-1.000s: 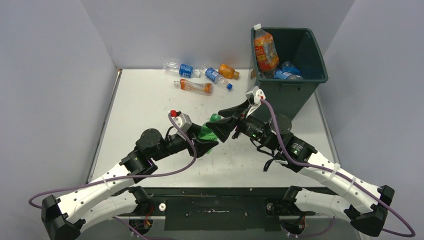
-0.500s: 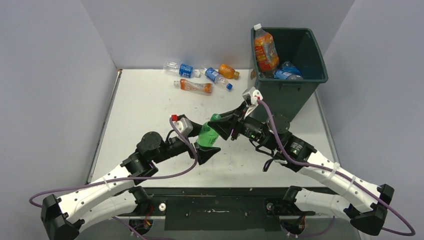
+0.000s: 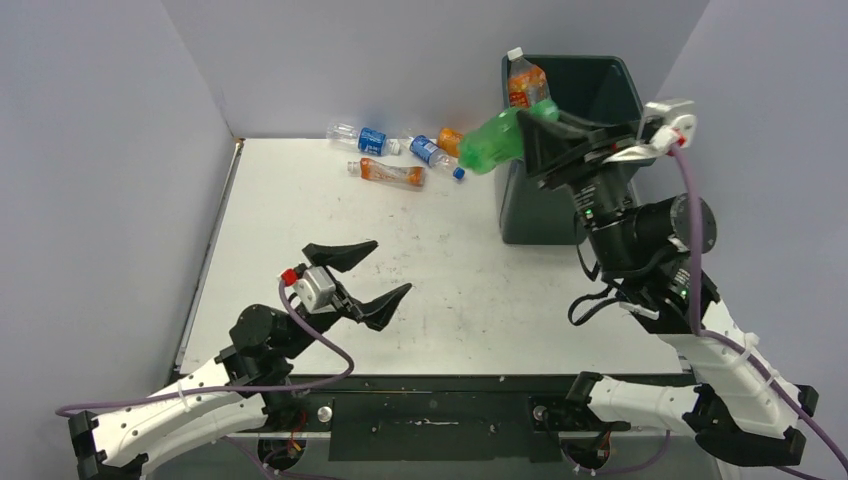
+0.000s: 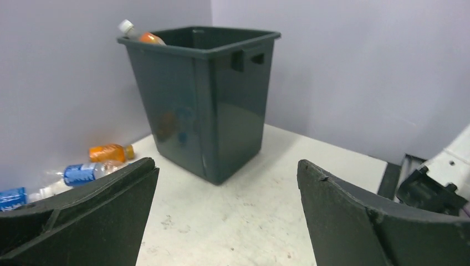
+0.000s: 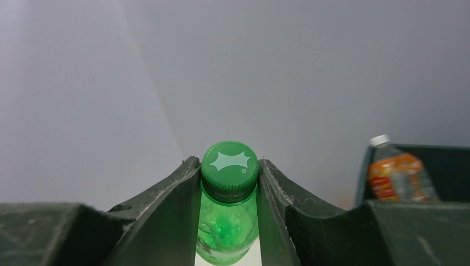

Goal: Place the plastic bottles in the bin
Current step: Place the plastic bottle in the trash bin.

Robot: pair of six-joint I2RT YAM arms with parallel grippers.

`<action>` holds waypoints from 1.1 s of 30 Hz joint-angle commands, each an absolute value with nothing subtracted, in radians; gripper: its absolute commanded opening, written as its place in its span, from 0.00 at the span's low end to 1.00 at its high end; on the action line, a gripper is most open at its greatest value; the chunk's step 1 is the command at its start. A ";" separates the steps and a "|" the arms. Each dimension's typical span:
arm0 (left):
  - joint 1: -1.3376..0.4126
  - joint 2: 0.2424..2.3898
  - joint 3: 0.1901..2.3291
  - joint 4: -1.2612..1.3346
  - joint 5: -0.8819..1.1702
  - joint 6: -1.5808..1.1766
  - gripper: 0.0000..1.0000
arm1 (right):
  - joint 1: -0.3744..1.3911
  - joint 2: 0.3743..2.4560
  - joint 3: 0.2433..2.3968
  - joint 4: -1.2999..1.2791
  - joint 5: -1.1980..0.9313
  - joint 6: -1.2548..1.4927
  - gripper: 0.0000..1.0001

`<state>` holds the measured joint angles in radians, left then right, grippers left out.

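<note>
My right gripper [image 3: 532,136] is narrowed onto the cap end of the green bottle [image 3: 495,140], the fingers [image 5: 166,194] pressed against either side of the green cap [image 5: 230,163] and neck, so this bottle is mine to place. I hold it high, well above the flared rim of the dark green bin [image 3: 600,64], and what matters is how it lies. Its long axis runs from my fingers out to the left and a little downward, crossing the bin's left rim, so the body and base hang over the table beside the bin, not over the opening. From above I cannot quite tell whether the cap end is already inside the rim line. I judge the bottle must travel rightward, base swung in over the opening, before I let go, and it has to clear the tall orange bottle [image 3: 522,80] leaning in the bin's left corner. My left gripper [image 3: 388,267] is spread wide and holds nothing, high over the near table and well apart from the bin. The four loose bottles [image 3: 390,172] lie at the far edge, nearer that arm.
</note>
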<state>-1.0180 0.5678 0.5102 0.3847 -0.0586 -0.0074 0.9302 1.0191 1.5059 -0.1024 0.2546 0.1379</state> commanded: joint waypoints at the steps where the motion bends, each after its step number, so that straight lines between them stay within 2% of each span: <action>1: -1.047 0.523 0.488 0.489 -0.232 0.093 0.96 | 0.919 1.105 1.564 0.072 0.715 -0.051 0.05; 5: -1.049 0.523 0.487 0.484 -0.262 0.120 0.96 | 0.797 1.138 1.524 0.326 0.826 -0.115 0.05; 8: -1.061 0.530 0.501 0.443 -0.242 0.171 0.96 | 0.653 1.181 1.518 0.452 0.817 -0.114 0.05; 12: -1.069 0.534 0.508 0.434 -0.268 0.183 0.96 | 0.437 1.316 1.618 0.399 0.783 -0.006 0.05; 18: -1.070 0.533 0.521 0.409 -0.248 0.176 0.96 | 0.147 1.498 1.611 0.375 0.648 0.369 0.05; 24: -1.071 0.560 0.519 0.419 -0.219 0.145 0.96 | 0.091 1.661 1.645 0.502 0.521 0.322 0.05; 28: -1.069 0.581 0.536 0.397 -0.205 0.136 0.96 | 0.072 1.775 1.739 0.460 0.531 0.285 0.08; 29: -1.069 0.581 0.539 0.394 -0.208 0.134 0.96 | 0.061 1.802 1.779 0.432 0.517 0.287 0.24; 31: -1.069 0.577 0.537 0.396 -0.220 0.135 0.96 | 0.041 1.830 1.808 0.402 0.473 0.316 0.66; 32: -1.068 0.575 0.534 0.396 -0.228 0.141 0.96 | 0.037 1.840 1.826 0.383 0.456 0.331 0.80; 33: -1.068 0.577 0.531 0.400 -0.237 0.149 0.96 | 0.035 1.848 1.840 0.371 0.446 0.335 0.88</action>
<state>-1.0660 0.5858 0.4885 0.3775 -0.2272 0.1463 0.0692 1.8484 1.7435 0.3786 0.5247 0.3103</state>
